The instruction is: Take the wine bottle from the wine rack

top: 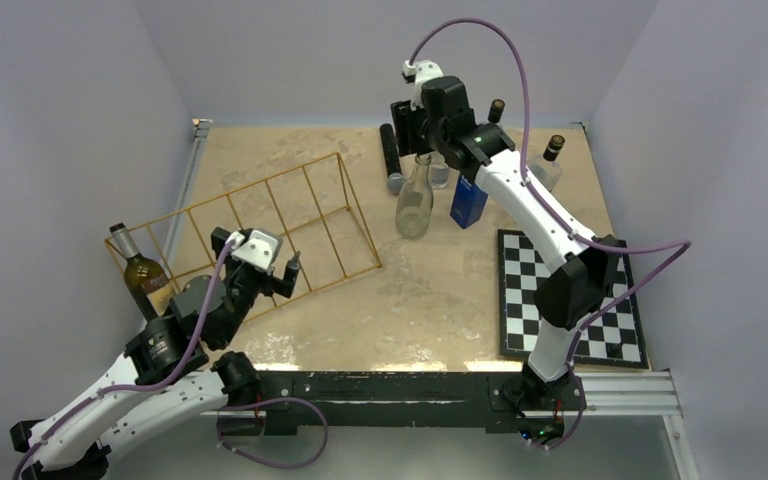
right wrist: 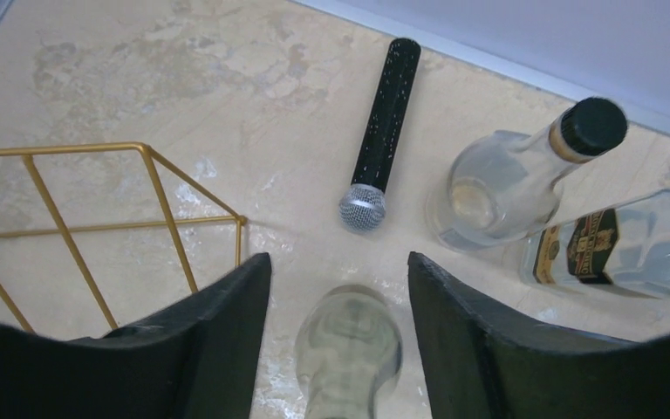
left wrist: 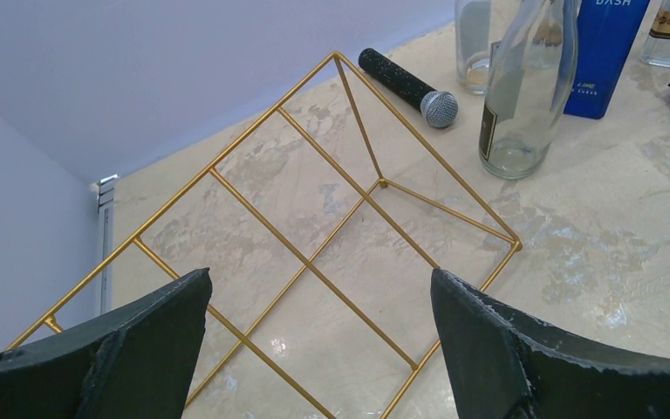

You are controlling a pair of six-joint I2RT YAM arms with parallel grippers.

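The wine rack (top: 260, 185), a gold wire frame, lies on the table's left half. It also shows in the left wrist view (left wrist: 262, 218) and the right wrist view (right wrist: 70, 151). Its bays in view, leaving aside the one at the left end, hold nothing. A dark green wine bottle (top: 138, 272) with a gold foil neck is at the rack's left end. I cannot tell whether it touches the wire. My left gripper (top: 288, 272) is open and empty above the rack's near side, its tips (left wrist: 318, 279) wide apart. My right gripper (top: 410, 130) is open at the far back, its jaws (right wrist: 338, 262) over a clear bottle.
A clear glass bottle (top: 413, 205) (right wrist: 349, 349), a blue box (top: 468, 200), a black microphone (top: 391, 158) (right wrist: 382, 131) and two more clear bottles (top: 547, 165) (right wrist: 506, 175) stand at the back. A chessboard (top: 570, 295) lies at the right.
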